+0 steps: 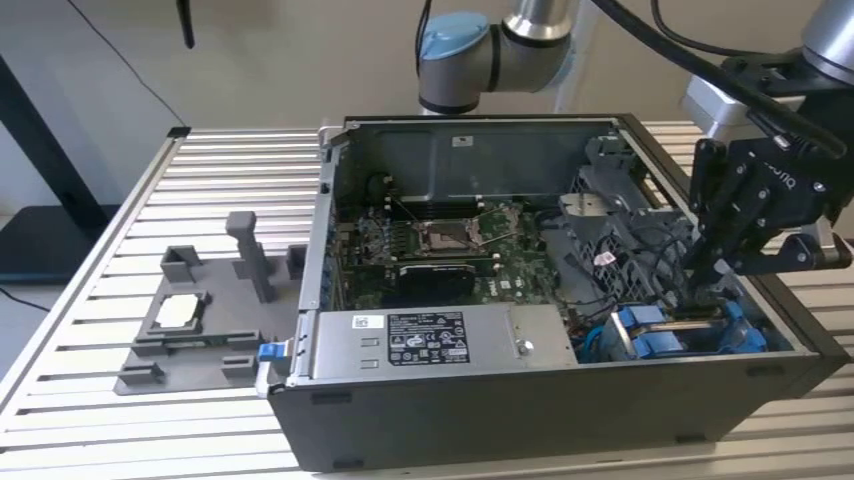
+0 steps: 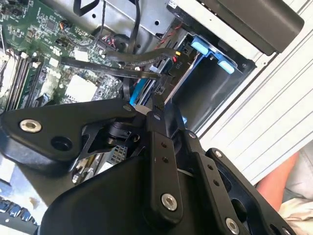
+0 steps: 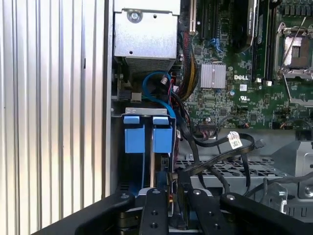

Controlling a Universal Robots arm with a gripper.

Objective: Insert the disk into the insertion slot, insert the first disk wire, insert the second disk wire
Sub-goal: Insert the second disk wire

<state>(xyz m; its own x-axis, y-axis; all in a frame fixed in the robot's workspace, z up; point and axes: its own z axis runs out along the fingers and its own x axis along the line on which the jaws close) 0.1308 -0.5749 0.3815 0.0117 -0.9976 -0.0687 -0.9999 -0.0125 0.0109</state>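
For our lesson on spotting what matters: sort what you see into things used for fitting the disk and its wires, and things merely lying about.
In use: gripper; insertion slot with blue tabs; black wires.

Lying about: power-supply box; processor socket; grey fixture on the table.

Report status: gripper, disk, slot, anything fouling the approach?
Gripper down inside the case at the insertion slot. Fingers' state unclear. Disk not made out. Black cables crowd beside the slot.
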